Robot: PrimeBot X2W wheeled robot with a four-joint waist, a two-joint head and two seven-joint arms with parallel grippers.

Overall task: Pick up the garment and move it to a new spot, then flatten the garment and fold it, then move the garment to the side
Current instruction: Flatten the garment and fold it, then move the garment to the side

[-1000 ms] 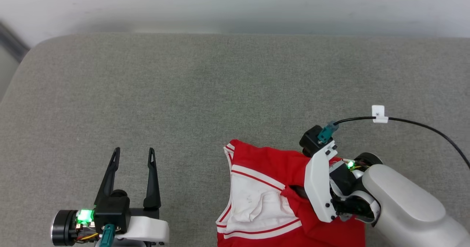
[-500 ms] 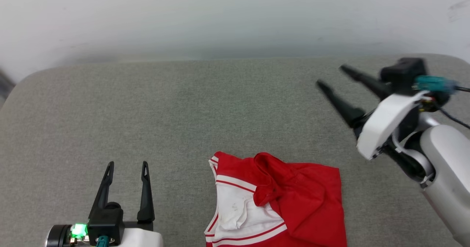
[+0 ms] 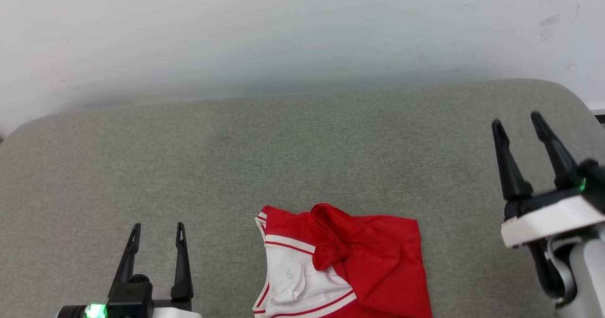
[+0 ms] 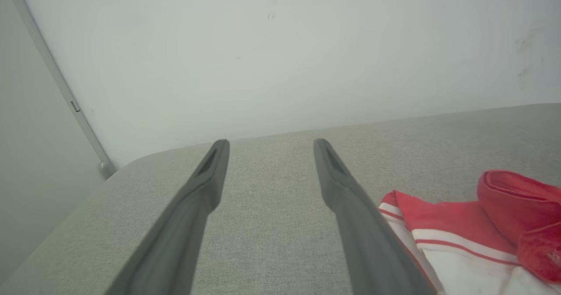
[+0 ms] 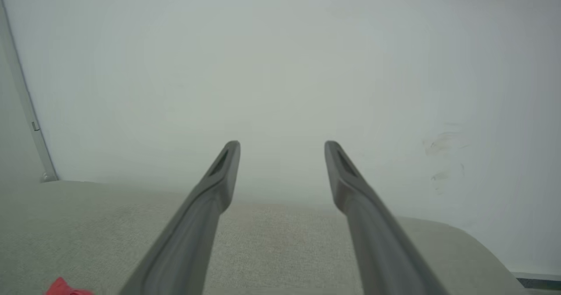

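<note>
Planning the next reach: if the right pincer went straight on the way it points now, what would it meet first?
Probably the white wall behind the grey cushion. The right pincer is open, aimed just above the cushion's far edge, away from the garment; depth is unclear.

A grey woven-fabric cushion [image 3: 189,167] with rounded corners carries everything here, and its far edge runs along the foot of a white wall [image 3: 283,25]. One thing lies directly on it: the garment [image 3: 378,261], red with a white sleeve and red-and-white striped trim, on the side of the cushion away from the wall and well apart from it. It lies loosely folded and not flat, with a raised red fold humped near its wall-side edge and the wrinkled white sleeve farther from the wall than that fold
</note>
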